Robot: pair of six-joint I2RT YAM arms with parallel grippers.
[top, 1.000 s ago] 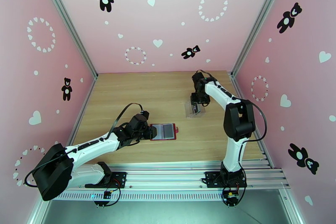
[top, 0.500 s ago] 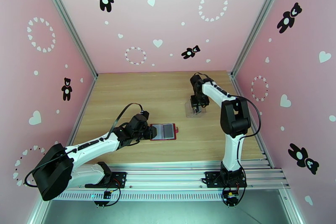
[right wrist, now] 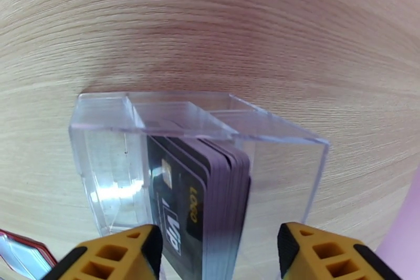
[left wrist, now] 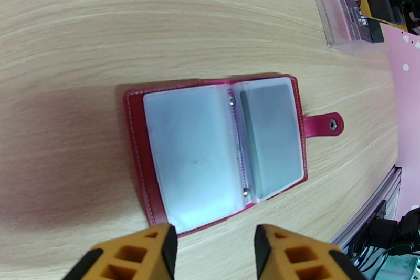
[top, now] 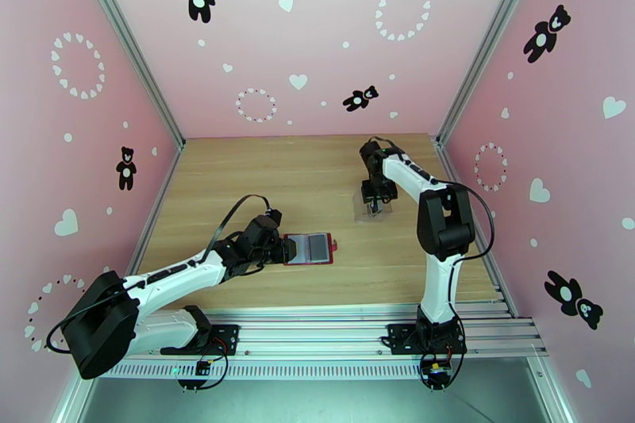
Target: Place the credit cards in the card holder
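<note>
Left gripper open at card holder, toward tabletop's near edge. Right gripper open, straddling credit cards in clear box.

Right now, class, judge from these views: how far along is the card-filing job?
Done: card holder lies open, sleeves looking empty. In hand: right gripper, open, straddles the credit cards standing in the clear case; left gripper, open, at the holder's edge. Left: every card's transfer.
</note>
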